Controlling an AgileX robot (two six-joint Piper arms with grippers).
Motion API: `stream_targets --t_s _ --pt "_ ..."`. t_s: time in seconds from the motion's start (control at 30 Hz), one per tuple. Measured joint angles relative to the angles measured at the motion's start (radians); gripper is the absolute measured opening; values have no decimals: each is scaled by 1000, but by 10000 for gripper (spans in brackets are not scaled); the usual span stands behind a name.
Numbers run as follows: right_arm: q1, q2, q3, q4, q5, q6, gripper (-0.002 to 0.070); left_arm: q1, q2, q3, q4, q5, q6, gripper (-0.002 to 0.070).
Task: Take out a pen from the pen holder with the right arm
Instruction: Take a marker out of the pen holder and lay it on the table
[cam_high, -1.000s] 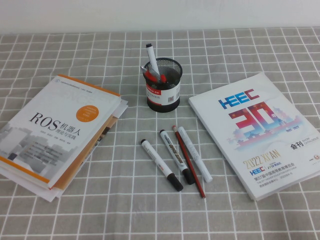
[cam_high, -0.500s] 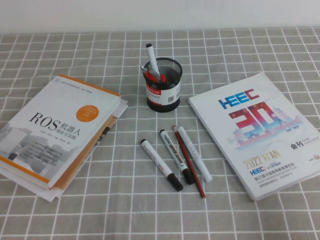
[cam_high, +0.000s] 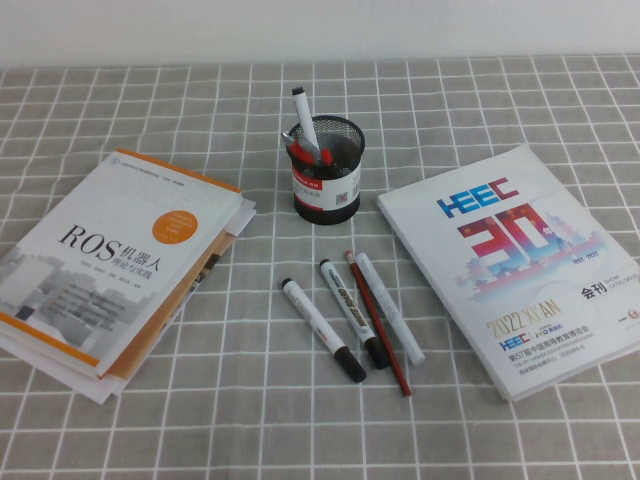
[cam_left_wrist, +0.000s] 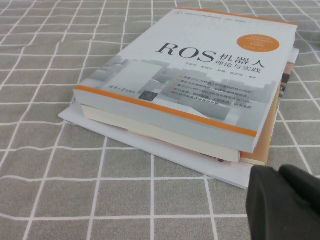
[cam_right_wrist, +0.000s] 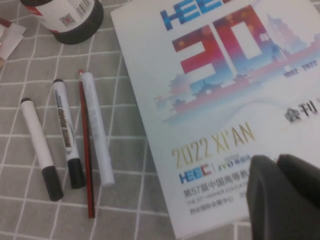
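Over the catalogue (cam_right_wrist: 215, 125), the right end effector (cam_right_wrist: 278, 172) is closed, empty; open it squarely above the upright pen (cam_high: 303, 113) in the pen holder (cam_high: 327, 190). Left end effector (cam_left_wrist: 278, 181) sits closed beside the books (cam_left_wrist: 190, 95).

Bright, soft, even light covers the surface (cam_high: 200, 110); the pen holder (cam_high: 326, 170) casts only a faint shadow at its base, without harsh glare. In the wrist views, the left tool (cam_left_wrist: 279, 175) and right tool (cam_right_wrist: 277, 165) are dark, out-of-focus shapes. The right wrist view is slightly blurred throughout.

Raised cam, L wrist nr ROS book (cam_left_wrist: 200, 75), R nr catalogue (cam_right_wrist: 210, 75)
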Motion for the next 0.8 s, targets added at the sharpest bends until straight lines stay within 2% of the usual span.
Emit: stream_targets --t_s 0.1,0.33,0.5,0.63,0.8 --pt "65 161 -103 38 -37 -70 -12 0 0 0 0 0 0 -3" --pt "326 442 -290 94 -243 -201 -12 0 0 0 0 0 0 -3" --pt "453 548 -366 27 -409 -245 0 0 0 0 0 0 0 -3" --pt "499 603 -371 -135 -577 -115 77 0 0 0 0 0 0 -3" --pt "506 682 -371 -354 -799 140 268 0 0 0 0 0 0 -3"
